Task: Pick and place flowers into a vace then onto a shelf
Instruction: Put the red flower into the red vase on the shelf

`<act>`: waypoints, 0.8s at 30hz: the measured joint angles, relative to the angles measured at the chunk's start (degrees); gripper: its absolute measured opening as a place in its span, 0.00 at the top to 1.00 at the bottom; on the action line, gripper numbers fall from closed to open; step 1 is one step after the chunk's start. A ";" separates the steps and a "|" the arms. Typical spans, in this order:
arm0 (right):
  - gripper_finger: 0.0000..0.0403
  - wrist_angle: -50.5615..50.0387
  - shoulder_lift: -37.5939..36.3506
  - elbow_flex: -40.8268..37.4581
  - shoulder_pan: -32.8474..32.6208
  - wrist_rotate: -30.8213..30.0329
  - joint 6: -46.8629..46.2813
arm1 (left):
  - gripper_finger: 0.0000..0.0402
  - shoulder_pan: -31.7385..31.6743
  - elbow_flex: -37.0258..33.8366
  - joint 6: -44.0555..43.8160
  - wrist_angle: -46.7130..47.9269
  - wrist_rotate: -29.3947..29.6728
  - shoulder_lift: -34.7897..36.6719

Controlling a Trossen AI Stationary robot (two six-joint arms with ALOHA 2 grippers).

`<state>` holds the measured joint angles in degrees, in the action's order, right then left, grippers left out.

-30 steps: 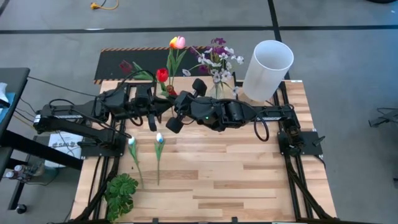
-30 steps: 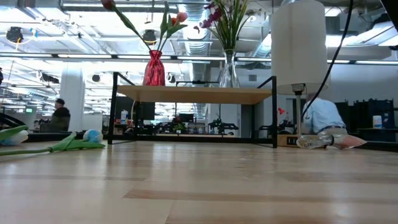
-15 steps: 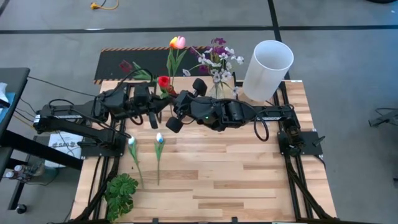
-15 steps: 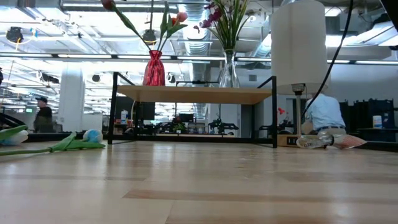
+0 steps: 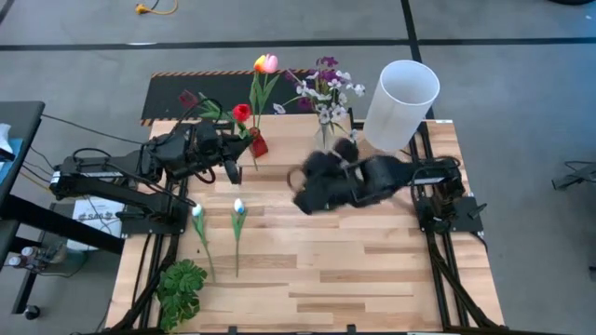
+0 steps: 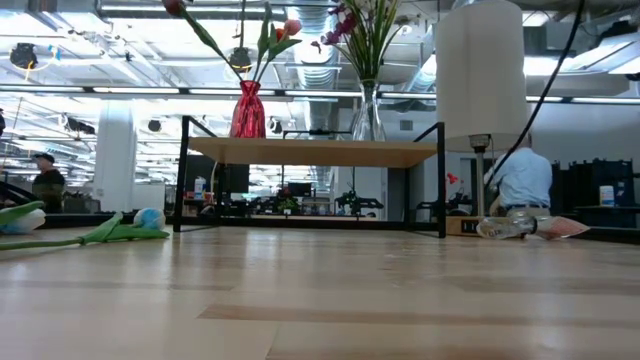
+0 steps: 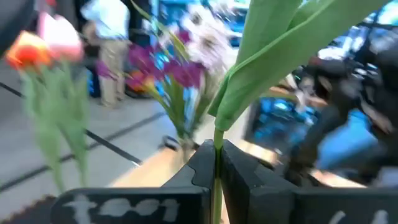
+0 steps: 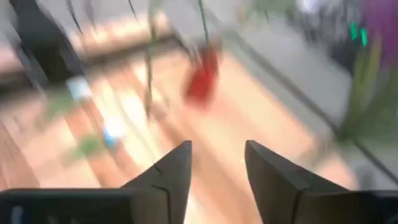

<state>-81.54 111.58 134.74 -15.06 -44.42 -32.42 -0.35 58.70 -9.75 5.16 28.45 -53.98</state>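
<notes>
Left gripper (image 7: 216, 167), fingers clamped on the green stem of a red tulip (image 5: 242, 113), holds it beside the small red vase (image 5: 258, 143) on the pale wooden shelf (image 6: 320, 152) (bloom above the vase mouth). Right gripper (image 8: 217, 165), fingers apart and empty, hangs over the plank table (image 5: 372, 270) near the clear glass vase of purple and white blossoms (image 5: 326, 88). Two white tulips (image 5: 218, 228) lie flat on the table.
</notes>
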 joint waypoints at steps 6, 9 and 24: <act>0.53 -5.01 1.59 -6.19 -5.68 1.20 -16.01 | 1.00 0.40 0.02 6.72 -8.44 12.66 -0.51; 0.53 -9.00 1.38 -11.15 -6.79 1.44 -28.02 | 1.00 0.37 0.04 10.00 -11.75 20.01 -1.74; 0.63 -3.44 -3.83 -36.03 -7.81 0.83 -36.59 | 1.00 -0.53 0.02 20.21 -30.75 30.97 -13.41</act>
<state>-84.98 107.75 98.71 -22.87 -43.59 -69.01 -0.89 58.72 10.47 -25.59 59.42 -67.38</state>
